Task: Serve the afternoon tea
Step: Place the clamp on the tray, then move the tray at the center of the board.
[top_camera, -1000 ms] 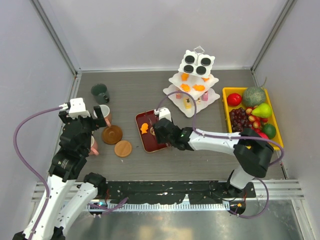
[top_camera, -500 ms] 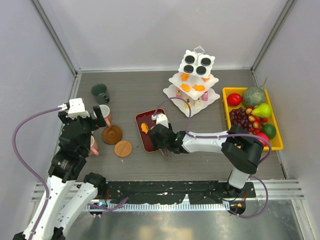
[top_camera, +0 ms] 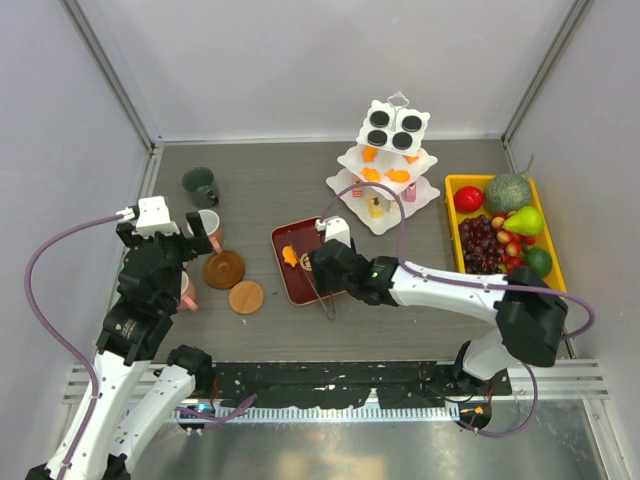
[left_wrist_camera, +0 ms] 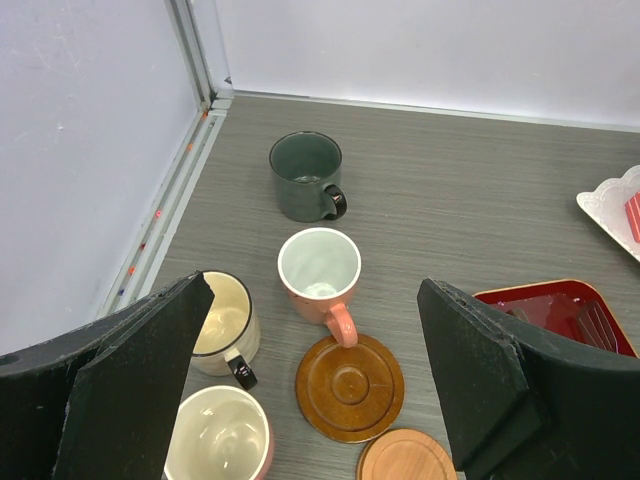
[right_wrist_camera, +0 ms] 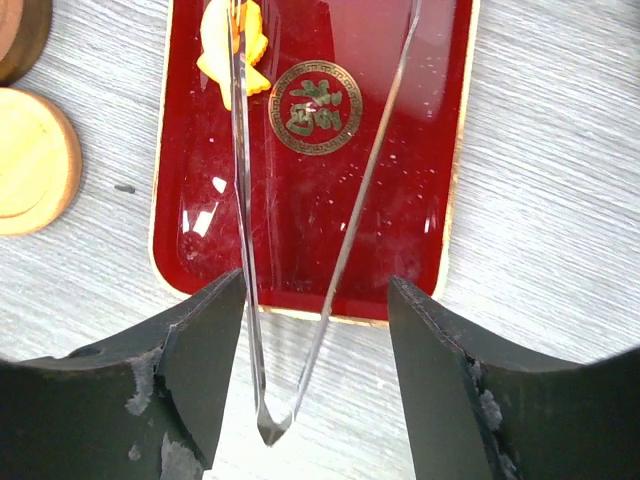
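The white three-tier stand [top_camera: 385, 165] at the back carries black round sweets [top_camera: 393, 130], orange sweets [top_camera: 385, 174] and pink-yellow sweets [top_camera: 376, 207]. One orange sweet [right_wrist_camera: 215, 50] lies on the dark red tray [right_wrist_camera: 410, 230]. Metal tongs [right_wrist_camera: 345, 255] rest on that tray, their hinge end past its near edge. My right gripper [right_wrist_camera: 317, 280] hovers open over that hinge end, not gripping it. My left gripper [left_wrist_camera: 315, 288] hangs wide open above the pink mug [left_wrist_camera: 320, 272], with the green mug [left_wrist_camera: 305, 175], a cream mug [left_wrist_camera: 222, 320] and two coasters [left_wrist_camera: 350, 373] around it.
A yellow tray [top_camera: 450, 195] of fruit stands at the right wall. Another mug [left_wrist_camera: 218, 440] sits nearest the left arm. A lighter coaster [right_wrist_camera: 30, 160] lies just left of the red tray. Grey walls close in the table on three sides.
The right gripper's jaws have spread wider and it swung left, then back right over the red tray. The tongs now lie free between its fingers. The left arm has not moved.
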### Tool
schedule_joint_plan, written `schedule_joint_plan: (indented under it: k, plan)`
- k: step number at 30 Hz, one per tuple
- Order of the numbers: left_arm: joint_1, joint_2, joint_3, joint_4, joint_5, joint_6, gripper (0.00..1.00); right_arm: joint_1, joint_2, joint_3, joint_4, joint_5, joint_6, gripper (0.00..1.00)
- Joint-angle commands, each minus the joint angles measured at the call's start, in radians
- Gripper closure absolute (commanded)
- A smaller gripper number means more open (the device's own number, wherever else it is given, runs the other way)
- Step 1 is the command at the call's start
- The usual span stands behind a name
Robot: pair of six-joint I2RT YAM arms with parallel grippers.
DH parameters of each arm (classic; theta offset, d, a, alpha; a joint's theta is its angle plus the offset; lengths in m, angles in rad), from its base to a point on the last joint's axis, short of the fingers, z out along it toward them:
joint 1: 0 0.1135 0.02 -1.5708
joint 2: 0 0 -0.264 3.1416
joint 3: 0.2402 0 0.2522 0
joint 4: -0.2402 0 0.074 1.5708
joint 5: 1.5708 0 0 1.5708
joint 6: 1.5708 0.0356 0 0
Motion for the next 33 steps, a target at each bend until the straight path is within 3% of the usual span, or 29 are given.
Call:
schedule_joint_plan:
  k: [1, 6, 14, 21, 33]
  plan:
    - [0.002, -0.008, -0.001, 0.054, 0.0, -0.006, 0.03, 0.005, -0.109, -0.053, -0.082, 0.044, 0.003, 0.37]
    - [0.004, -0.01, -0.001, 0.054, 0.002, -0.006, 0.03, 0.005, -0.109, -0.16, -0.085, -0.035, 0.032, 0.52]
    - [0.004, -0.002, -0.001, 0.054, 0.002, -0.007, 0.03, 0.005, -0.028, -0.243, 0.065, -0.106, 0.063, 0.65]
    - [0.002, -0.003, -0.002, 0.056, -0.001, -0.006, 0.03, 0.005, 0.095, -0.161, 0.142, -0.079, 0.046, 0.75]
    - [0.004, -0.008, -0.005, 0.063, -0.019, 0.005, 0.03, -0.113, 0.329, 0.154, 0.251, -0.083, -0.006, 0.75]
